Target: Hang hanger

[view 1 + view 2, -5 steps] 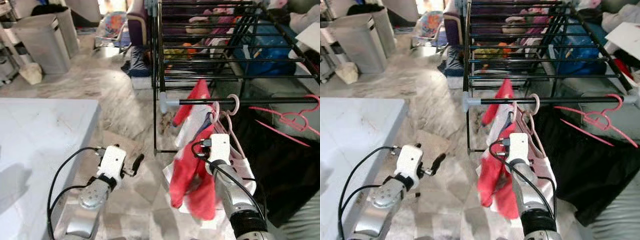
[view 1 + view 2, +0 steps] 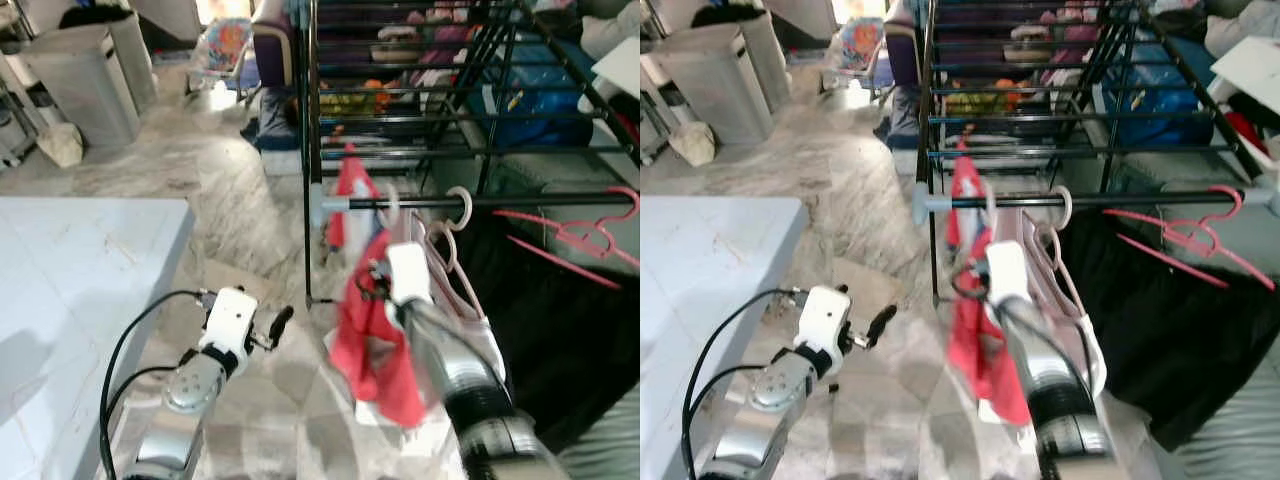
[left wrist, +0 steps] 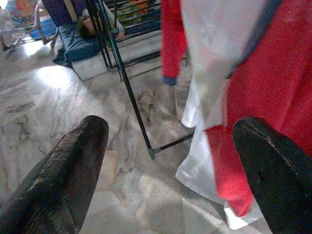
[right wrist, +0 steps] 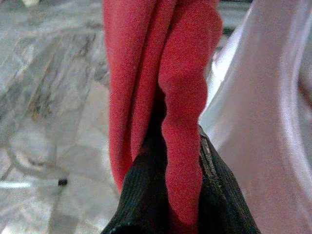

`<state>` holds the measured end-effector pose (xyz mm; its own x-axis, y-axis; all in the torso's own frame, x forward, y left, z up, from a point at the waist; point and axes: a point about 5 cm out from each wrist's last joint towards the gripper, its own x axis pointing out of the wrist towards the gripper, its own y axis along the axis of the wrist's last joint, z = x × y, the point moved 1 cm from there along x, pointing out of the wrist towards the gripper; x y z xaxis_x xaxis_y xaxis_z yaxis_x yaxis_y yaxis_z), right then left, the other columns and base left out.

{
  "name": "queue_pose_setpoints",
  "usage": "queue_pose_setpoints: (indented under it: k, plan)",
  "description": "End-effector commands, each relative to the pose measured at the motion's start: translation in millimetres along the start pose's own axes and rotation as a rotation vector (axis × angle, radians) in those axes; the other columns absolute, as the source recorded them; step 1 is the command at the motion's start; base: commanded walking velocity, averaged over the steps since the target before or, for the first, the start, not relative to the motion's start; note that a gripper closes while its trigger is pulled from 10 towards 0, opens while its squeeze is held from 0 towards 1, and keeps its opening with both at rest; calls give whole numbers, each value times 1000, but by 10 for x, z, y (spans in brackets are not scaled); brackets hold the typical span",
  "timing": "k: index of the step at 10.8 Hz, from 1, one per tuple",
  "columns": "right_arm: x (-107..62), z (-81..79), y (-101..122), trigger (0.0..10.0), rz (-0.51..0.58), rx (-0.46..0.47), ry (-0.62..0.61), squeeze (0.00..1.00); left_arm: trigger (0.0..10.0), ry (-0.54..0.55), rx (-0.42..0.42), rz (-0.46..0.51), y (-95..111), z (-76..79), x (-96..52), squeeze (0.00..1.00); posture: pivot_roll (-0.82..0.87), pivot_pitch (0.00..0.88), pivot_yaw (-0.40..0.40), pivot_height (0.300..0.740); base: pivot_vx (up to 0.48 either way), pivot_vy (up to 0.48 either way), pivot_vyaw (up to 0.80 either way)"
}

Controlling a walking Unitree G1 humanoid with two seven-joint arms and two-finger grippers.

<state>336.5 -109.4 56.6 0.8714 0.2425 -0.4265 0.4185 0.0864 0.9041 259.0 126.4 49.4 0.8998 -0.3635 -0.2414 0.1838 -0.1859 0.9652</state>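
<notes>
The right tool (image 4: 165,204) was clamped on the red garment (image 2: 375,335), whose hanger hook (image 2: 388,205) sat at the rail (image 2: 420,203) of the drying rack, near its left end corner, directly above the tool. The left tool (image 3: 170,170) hung wide open, well apart over the floor (image 2: 230,200).

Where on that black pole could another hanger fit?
The rail is bare between the pale hanger hook and the pink hanger further along. The left end is crowded: red and white garment, right gripper pinching it.
</notes>
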Motion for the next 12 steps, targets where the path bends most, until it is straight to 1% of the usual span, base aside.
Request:
queue_pose_setpoints:
  k: [1, 2, 3, 4, 5, 6, 7, 8, 9, 10, 12]
  plan:
    - [50, -34, 197, 10000, 45, 20, 1, 0, 10000, -1, 6, -10, -5, 4, -13, 0, 41, 0, 20, 740, 0, 0, 0]
    - [107, -41, 153, 10000, -6, 53, -7, 0, 10000, -2, 7, -16, -13, 0, -18, 0, 46, 0, 17, 740, 0, 0, 0]
    - [135, -55, -68, 10000, -114, 117, -10, 0, 10000, -1, 16, -26, -34, -16, -15, 0, 47, 0, 15, 740, 0, 0, 0]
    - [140, -77, -209, 10000, -172, 159, -6, 0, 10000, 2, 16, -25, -23, -25, 4, 0, 47, 0, 10, 740, 0, 0, 0]
    - [143, -93, -284, 10000, -199, 164, -9, 0, 10000, 4, 15, -22, -6, -21, 32, 0, 46, 0, 11, 740, 0, 0, 0]
    - [141, -116, -334, 10000, -214, 167, -3, 0, 10000, -1, 16, -19, 0, 11, 59, 0, 41, 0, 11, 740, 0, 0, 0]
    - [145, -104, -348, 10000, -221, 159, -8, 0, 10000, -9, 16, -9, 33, 36, 96, 0, 22, 0, 15, 740, 0, 0, 0]
    - [148, -107, -342, 10000, -219, 153, -8, 0, 10000, -7, 9, -8, 37, 35, 97, 0, 6, 0, 33, 740, 0, 0, 0]
    - [153, -125, -353, 10000, -219, 159, -11, 0, 10000, -13, 7, -20, -1, 41, 78, 0, -1, 0, 41, 740, 0, 0, 0]
    - [148, -140, -388, 10000, -222, 167, -12, 0, 10000, -37, 16, -26, -15, 66, 75, 0, -4, 4, 52, 740, 0, 0, 0]
    - [150, -146, -391, 10000, -218, 173, -14, 0, 10000, -35, 18, -18, 29, 46, 126, 0, -5, 5, 56, 740, 0, 0, 0]
